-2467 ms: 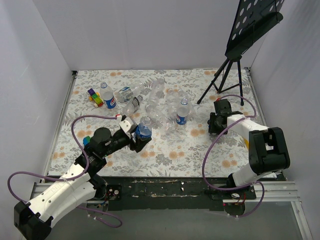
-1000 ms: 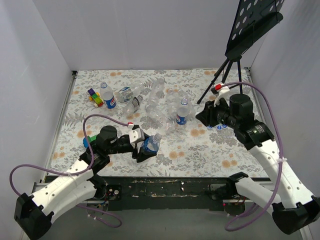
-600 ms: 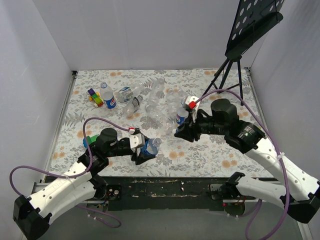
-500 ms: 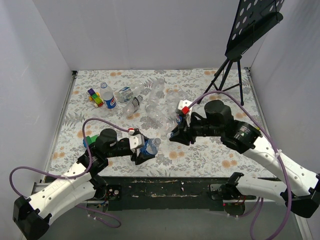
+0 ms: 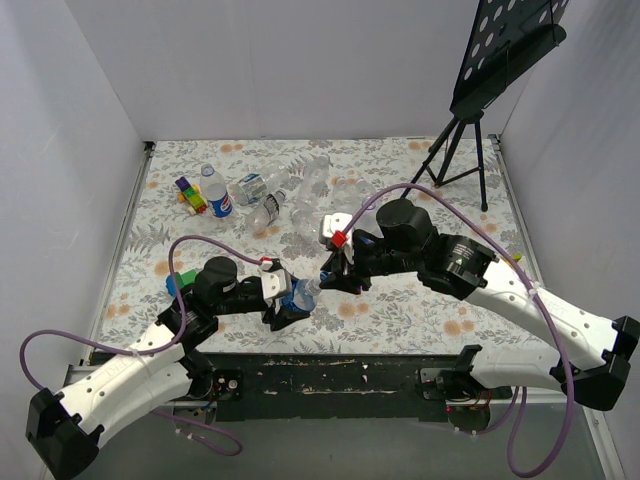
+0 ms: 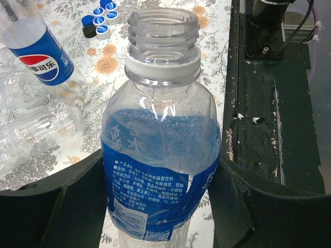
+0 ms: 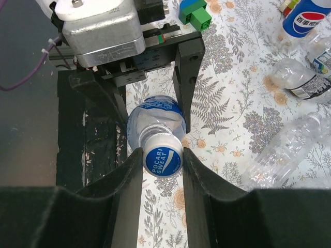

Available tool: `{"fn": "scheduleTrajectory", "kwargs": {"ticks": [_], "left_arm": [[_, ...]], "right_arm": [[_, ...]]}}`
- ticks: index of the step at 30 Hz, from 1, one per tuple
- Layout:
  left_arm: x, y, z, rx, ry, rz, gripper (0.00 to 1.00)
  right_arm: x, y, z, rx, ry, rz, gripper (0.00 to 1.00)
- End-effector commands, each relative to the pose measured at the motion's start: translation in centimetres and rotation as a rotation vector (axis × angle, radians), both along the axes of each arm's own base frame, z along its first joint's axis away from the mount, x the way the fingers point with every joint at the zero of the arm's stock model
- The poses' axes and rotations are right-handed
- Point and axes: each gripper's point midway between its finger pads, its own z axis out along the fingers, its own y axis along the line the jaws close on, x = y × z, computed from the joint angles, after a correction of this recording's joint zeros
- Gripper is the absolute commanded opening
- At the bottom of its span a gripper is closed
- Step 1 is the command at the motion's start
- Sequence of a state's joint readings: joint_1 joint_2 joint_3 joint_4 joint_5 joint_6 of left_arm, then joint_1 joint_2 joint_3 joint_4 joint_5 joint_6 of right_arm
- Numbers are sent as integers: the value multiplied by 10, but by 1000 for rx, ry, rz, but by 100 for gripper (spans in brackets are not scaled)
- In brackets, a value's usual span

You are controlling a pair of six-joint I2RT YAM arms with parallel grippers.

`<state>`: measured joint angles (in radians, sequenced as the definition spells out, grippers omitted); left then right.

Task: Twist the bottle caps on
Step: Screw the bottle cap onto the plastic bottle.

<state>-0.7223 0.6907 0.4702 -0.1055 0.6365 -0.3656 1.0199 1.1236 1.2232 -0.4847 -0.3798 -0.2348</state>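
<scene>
My left gripper (image 6: 160, 165) is shut on a clear bottle (image 6: 160, 129) with a blue label, its fingers on either side of the label. It holds the bottle (image 5: 302, 293) tilted toward the right, low over the near middle of the table. In the left wrist view the threaded mouth is bare. My right gripper (image 7: 162, 155) is shut on a blue bottle cap (image 7: 163, 159) printed POCARI SWEAT. That cap sits right in line with the bottle's neck (image 7: 155, 116) and hides the mouth. In the top view the right gripper (image 5: 328, 278) meets the bottle's top end.
A heap of clear bottles (image 5: 310, 205) lies at mid-table, with a standing Pepsi bottle (image 5: 217, 192) and a yellow toy block (image 5: 188, 193) at far left. Several loose caps (image 6: 98, 18) lie beyond the held bottle. A green-and-blue toy (image 5: 175, 282) sits left; a black tripod stand (image 5: 455, 160) stands back right.
My right arm has swung from the table's right side leftward to the left gripper's bottle. The left gripper has tilted the bottle over toward the right and lowered it slightly.
</scene>
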Motion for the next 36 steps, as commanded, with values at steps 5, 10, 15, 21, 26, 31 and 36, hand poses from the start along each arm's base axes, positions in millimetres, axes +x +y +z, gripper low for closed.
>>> {"fn": "scheduleTrajectory", "kwargs": {"ticks": [5,10,15,21,26,31,36], "left_arm": [[-5,-2,0,-1,-1,-32,0],[-7,-2,1,-2,1,-43,0],[-7,-3,4,5,0,-54,0],[-7,-5,11,25,-27,-87,0],[1,-10,20,63,-52,-105,0],[5,-18,37,76,-84,-151,0],[6,-22,39,51,-80,-155,0]], "right_arm": [[-5,8,10,-23,-53,70,13],[-12,8,4,-48,-39,108,13],[-18,9,-2,-86,-26,147,13],[-17,11,-6,-99,-42,161,13],[-16,10,-11,-119,-54,176,13],[-20,6,-21,-154,-41,195,13],[-16,3,-29,-186,-20,154,12]]}}
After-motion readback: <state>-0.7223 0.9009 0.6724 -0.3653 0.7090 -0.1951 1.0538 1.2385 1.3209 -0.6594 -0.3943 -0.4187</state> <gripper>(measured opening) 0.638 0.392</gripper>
